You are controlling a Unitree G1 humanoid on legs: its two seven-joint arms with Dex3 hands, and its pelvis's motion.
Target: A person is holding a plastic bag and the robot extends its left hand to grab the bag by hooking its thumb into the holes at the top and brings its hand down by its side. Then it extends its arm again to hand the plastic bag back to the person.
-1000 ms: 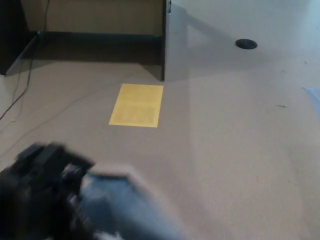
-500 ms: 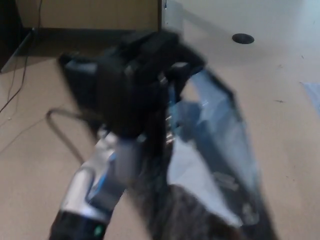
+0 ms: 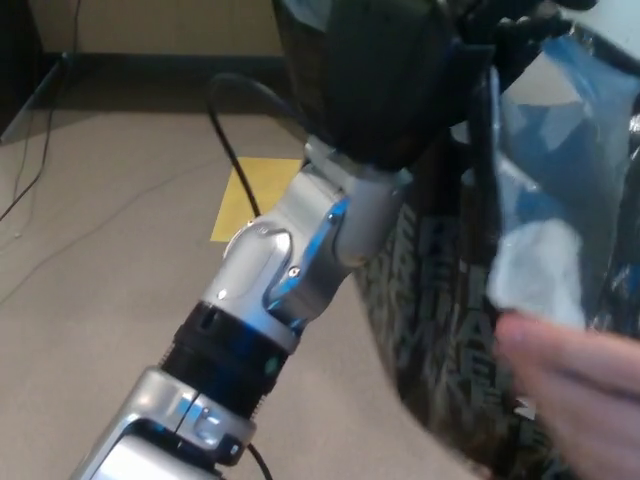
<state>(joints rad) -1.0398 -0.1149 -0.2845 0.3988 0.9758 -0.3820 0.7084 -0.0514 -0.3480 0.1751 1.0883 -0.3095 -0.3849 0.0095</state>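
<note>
My left arm reaches up and forward through the middle of the head view, silver forearm low and black left hand (image 3: 385, 75) at the top edge. The plastic bag (image 3: 450, 290) hangs from that hand. It is dark with pale lettering, and a translucent bluish part (image 3: 560, 180) spreads to the right. My fingers (image 3: 500, 25) curl over the bag's top, where the holes are hidden. A person's hand (image 3: 580, 390), blurred, is at the lower right, against the bag's lower part. My right hand does not show.
A yellow sheet (image 3: 250, 190) lies on the beige floor behind my forearm. A black cable (image 3: 228, 125) loops off my arm. Thin cords (image 3: 30, 170) trail on the floor at the left, near a dark baseboard and wall at the back.
My left arm has swung up from the lower left to high in the middle, carrying the bag with it. The person's hand has come into view at the lower right.
</note>
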